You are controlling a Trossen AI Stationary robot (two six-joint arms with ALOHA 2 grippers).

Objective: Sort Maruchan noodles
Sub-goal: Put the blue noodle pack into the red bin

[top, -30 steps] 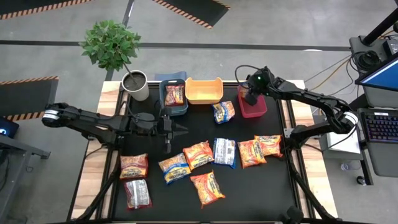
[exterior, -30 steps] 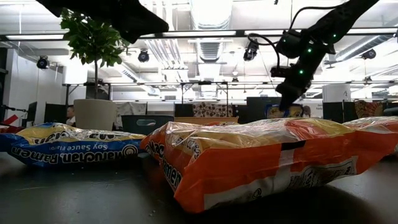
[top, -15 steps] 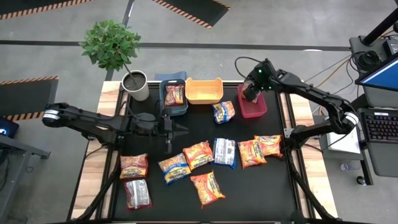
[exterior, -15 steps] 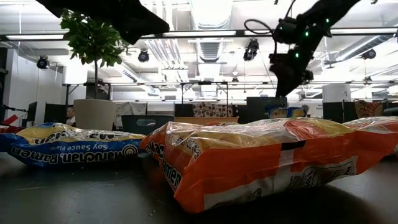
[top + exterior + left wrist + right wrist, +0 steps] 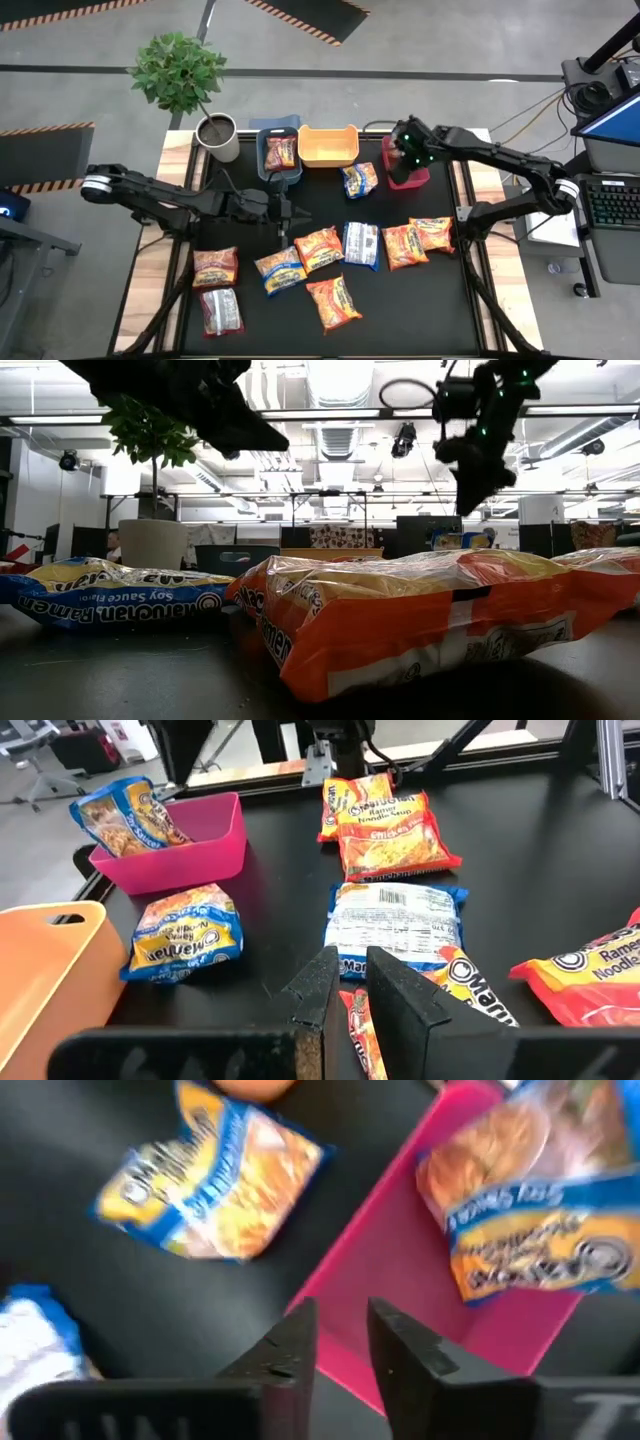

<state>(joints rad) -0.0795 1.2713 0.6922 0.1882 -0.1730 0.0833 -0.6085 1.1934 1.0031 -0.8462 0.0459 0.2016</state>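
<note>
We look down on a grey concrete floor (image 5: 420,45) with striped hazard mats (image 5: 310,18) at the far side and left. A potted plant (image 5: 180,72) stands at the table's far left corner. At right sit a laptop (image 5: 610,125) and keyboard (image 5: 612,205). Ceiling lights (image 5: 340,380) glow overhead.

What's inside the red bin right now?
One blue-and-yellow noodle packet leans inside the red bin, poking above the rim. The right gripper hovers over the bin and covers it in the high view; anything flat beneath the packet stays hidden.
</note>
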